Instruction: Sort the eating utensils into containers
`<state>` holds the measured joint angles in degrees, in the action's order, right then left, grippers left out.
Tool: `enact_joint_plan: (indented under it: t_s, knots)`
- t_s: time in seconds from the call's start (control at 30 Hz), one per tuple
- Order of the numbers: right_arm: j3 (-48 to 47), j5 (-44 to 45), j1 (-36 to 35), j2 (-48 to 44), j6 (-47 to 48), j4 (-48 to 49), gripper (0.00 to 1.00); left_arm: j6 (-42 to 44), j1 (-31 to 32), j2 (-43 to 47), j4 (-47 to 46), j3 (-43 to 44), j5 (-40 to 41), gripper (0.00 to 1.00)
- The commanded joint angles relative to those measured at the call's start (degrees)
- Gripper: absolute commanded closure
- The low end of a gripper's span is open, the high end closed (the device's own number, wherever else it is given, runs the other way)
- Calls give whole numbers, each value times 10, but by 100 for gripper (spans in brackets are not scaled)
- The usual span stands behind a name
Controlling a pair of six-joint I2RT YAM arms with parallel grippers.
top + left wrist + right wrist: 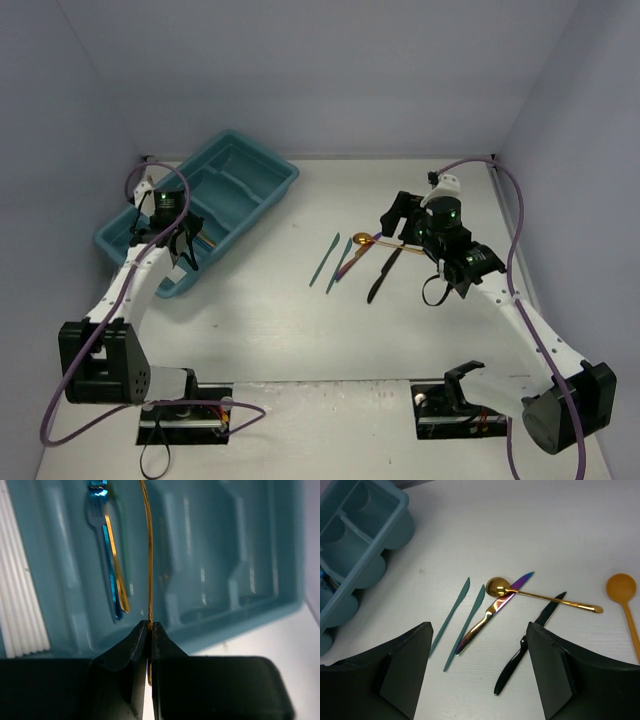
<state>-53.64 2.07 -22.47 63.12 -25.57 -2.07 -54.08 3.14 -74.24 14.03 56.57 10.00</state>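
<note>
The teal tray (262,172) with long compartments sits at the back left. My left gripper (150,626) hangs over its near end, shut on a thin gold utensil (147,555) seen edge-on. A blue fork (107,555) and a gold handle (120,587) lie in one compartment. My right gripper (478,630) stands open above the loose utensils on the table. These are two teal knives (451,616) (466,626), an iridescent knife (490,616), a gold spoon (540,598) and a black knife (530,642).
An orange spoon (622,592) lies to the right of the group. The gold spoon rests across the blades of the iridescent and black knives. The tray's corner (365,535) shows in the right wrist view. Grey walls close in the table on three sides.
</note>
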Motion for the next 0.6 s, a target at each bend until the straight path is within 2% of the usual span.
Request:
enact_joint_plan:
  t_s: [0.0,0.1,0.2,0.37,0.57]
  knots:
    - [13,0,8,-22,17,1,27,17,-31,-61,-5,56,-8,100]
    - [16,0,13,-24,21,-4,27,27,-45,-98,0,78,-10,100]
    - [17,2,16,-25,28,-8,26,18,-45,-109,22,84,6,91]
    - [21,4,23,-16,37,-15,26,17,-45,-98,30,81,23,69]
    - [22,6,33,0,40,-22,26,39,-45,-87,35,91,6,60]
